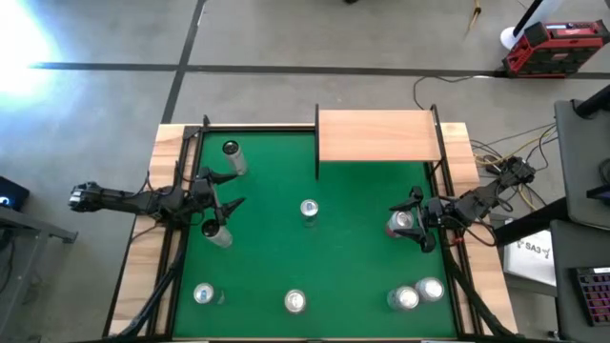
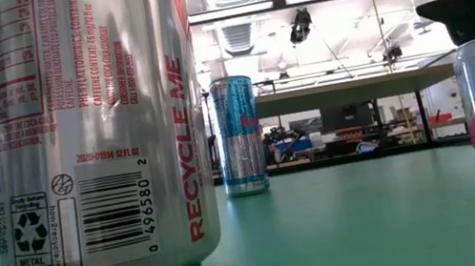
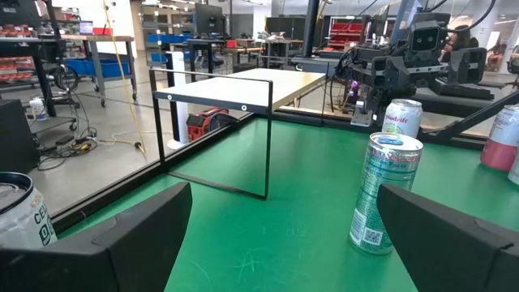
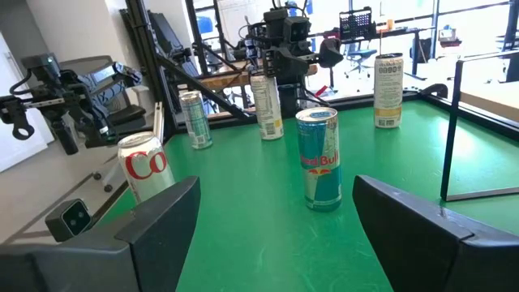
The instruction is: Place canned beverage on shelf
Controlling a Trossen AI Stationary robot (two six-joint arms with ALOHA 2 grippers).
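Right claw [image 1: 412, 227] seemingly over can [image 1: 399, 223]

Clear felt (one can [image 1: 309, 209]) before shelf [image 1: 378, 135]

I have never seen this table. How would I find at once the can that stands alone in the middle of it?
Start at the shelf, the pale wood board on black posts at the far edge of the green table. Come toward the table's middle, between the two arms. There stands the slim blue and silver can, upright and alone, away from the other cans, which all sit near the edges or by the arms.
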